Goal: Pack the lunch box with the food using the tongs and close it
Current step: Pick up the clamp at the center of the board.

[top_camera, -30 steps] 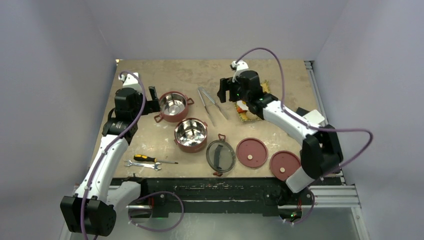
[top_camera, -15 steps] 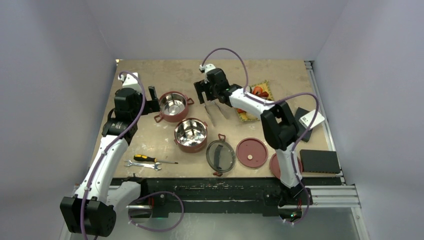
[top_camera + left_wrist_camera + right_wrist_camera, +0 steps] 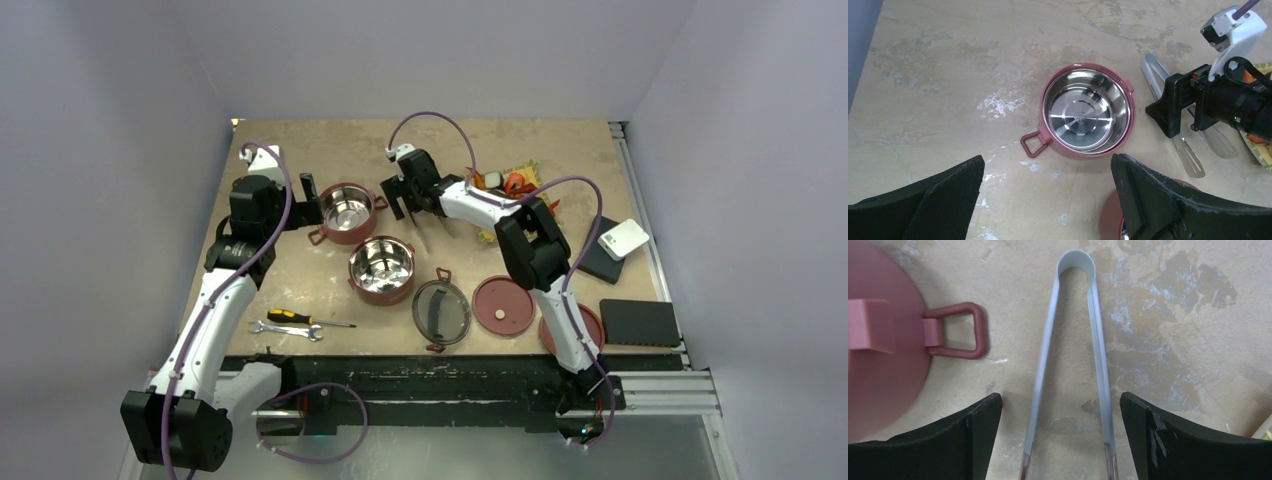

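Hovering over the left part of the table [image 3: 300,270], the left pincer [image 3: 1045,200] stands wide open and holds nothing, with the far bowl [image 3: 1088,112] of the lunch box just ahead of its fingers, steel inside bare. Nearer the arm bases lie a screwdriver [image 3: 300,318] and a wrench [image 3: 285,329]. The near bowl [image 3: 382,268] sits just beside the far one, also unfilled. To their right the tongs [image 3: 1100,355] lie flat on the table, joined end pointing away, and the right pincer [image 3: 1060,435] is open above them, one finger outside each thin arm; no contact shows. Closer to the bases lie the dark top lid [image 3: 441,312], a red disc lid [image 3: 503,305] and a second red disc lid [image 3: 592,325] partly under the right arm. The food [image 3: 512,183] rests on the yellow mat [image 3: 527,168] at the far right.
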### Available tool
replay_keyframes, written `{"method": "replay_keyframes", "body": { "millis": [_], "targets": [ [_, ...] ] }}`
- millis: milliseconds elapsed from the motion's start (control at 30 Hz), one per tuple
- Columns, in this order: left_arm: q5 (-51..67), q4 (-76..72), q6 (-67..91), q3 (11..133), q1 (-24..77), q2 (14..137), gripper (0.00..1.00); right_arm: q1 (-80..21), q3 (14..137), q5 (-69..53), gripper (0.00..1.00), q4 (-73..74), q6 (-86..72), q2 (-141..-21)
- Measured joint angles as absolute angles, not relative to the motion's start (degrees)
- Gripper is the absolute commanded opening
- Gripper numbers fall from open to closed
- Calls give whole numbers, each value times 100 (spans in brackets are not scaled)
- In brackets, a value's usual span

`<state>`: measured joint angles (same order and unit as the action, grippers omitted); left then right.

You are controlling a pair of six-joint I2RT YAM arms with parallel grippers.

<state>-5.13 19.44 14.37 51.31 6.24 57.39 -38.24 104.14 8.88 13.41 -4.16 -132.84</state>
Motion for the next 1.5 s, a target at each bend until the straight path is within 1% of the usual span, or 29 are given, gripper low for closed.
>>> {"method": "replay_keyframes", "body": {
  "millis": [233,267,367,433,567,633,900,1033,1100,1200,1500],
  "targets": [
    [-456,1944,1437,5131,622,5743,99,-3824,10516,974,91,1487,-388,-13380],
    [-451,1944,1437,5131,622,5743,99,-3826,10562,976,76,1514,-384,-13391],
    [-440,1944,1437,5131,622,5743,99,-3826,10694,972,64,1568,-368,-13426],
    [-438,1944,1437,5131,622,5743,99,-3824,10781,974,59,1566,-375,-13472],
    [-423,1944,1437,5131,622,5743,98,-3826,10803,972,55,1573,-384,-13526],
    [-421,1944,1437,5131,622,5745,98,-3826,10809,972,50,1575,-381,-13526],
    [-419,1944,1437,5131,622,5780,98,-3826,10772,998,45,1503,-408,-13509],
    [-419,1946,1437,5131,622,5791,98,-3826,10333,974,40,1365,-519,-13214],
    [-421,1946,1437,5131,622,5793,98,-3826,9972,947,38,1236,-580,-12895],
    [-425,1944,1437,5131,622,5798,98,-3826,9415,941,38,891,-666,-12276],
    [-469,1946,1437,5131,622,5798,98,-3826,7426,1020,40,-1140,-735,-10175]
  ]
}}
